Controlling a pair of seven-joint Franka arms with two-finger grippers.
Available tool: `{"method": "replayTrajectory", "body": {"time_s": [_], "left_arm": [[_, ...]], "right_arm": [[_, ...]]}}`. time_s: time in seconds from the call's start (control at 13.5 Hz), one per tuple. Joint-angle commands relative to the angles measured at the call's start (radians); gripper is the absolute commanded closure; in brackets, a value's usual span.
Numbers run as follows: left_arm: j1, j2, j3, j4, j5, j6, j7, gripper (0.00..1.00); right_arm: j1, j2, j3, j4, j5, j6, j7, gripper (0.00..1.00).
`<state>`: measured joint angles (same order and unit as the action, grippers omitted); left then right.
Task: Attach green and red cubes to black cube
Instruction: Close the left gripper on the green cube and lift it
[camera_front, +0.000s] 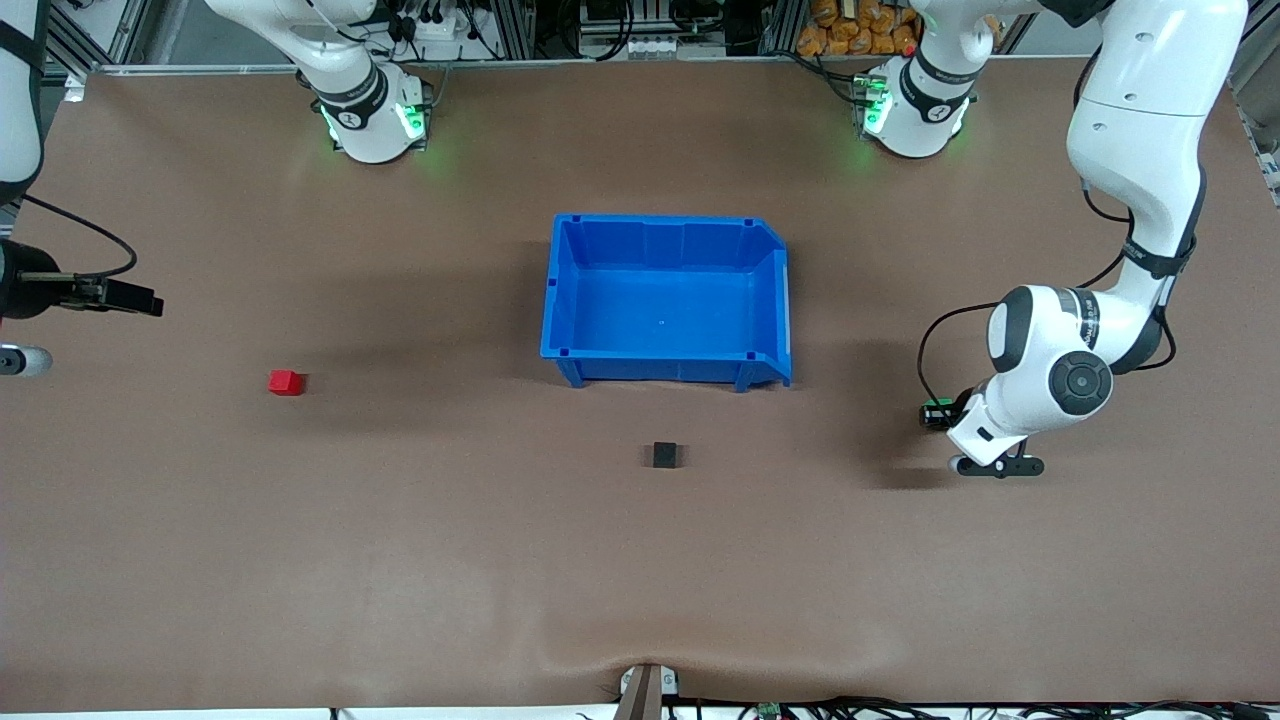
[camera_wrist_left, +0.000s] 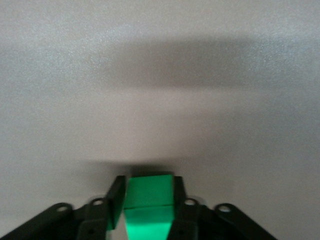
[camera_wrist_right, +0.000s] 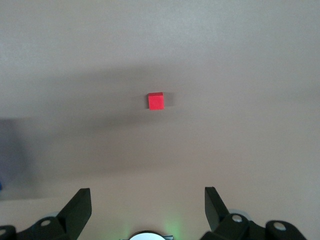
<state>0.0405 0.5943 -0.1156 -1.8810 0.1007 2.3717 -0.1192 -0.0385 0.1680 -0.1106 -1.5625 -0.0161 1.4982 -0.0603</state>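
Between left gripper (camera_wrist_left: 148, 210) fingers: green cube (camera_wrist_left: 149, 192), clamped | right gripper (camera_wrist_right: 147, 205) apart short of red cube (camera_wrist_right: 155, 101)

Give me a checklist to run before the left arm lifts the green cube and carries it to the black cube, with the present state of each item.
1. Left gripper shut on the green cube: ok, a finger on each side of it.
2. Cube centred between the fingers: ok in the left wrist view.
3. Cube off the table yet: cannot tell.
4. Black cube free and alone on the table, nearer the front camera than the blue bin: ok.
5. Right gripper out of the way: ok, open above the table, short of the red cube at the right arm's end.
6. Red cube untouched: ok.
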Motion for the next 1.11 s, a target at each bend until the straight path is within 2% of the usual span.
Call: {"method": "replayTrajectory", "body": {"time_s": [0.0, 0.07, 0.22, 0.52, 1.04], "left_arm": [[0.004, -0.002, -0.004, 0.006, 0.019, 0.004, -0.019, 0.77], [0.005, -0.004, -0.004, 0.006, 0.019, 0.003, -0.019, 0.81], [0.007, -0.004, -0.004, 0.008, 0.013, 0.003, -0.022, 1.0], [0.019, -0.01, -0.004, 0.009, 0.01, 0.003, -0.045, 1.0], [0.004, -0.01, -0.015, 0.035, -0.001, 0.003, -0.342, 1.0]], "right_arm": [[-0.015, 0.015, 0.009, 0.015, -0.013, 0.005, -0.001, 0.0], [-0.015, 0.021, 0.011, 0.016, -0.012, 0.005, -0.001, 0.0], [-0.018, 0.039, 0.011, 0.015, -0.007, 0.002, 0.0, 0.0], [-0.026, 0.054, 0.011, 0.012, -0.002, 0.004, 0.0, 0.0], [-0.018, 0.065, 0.011, -0.031, -0.001, 0.079, -0.001, 0.0]]}}
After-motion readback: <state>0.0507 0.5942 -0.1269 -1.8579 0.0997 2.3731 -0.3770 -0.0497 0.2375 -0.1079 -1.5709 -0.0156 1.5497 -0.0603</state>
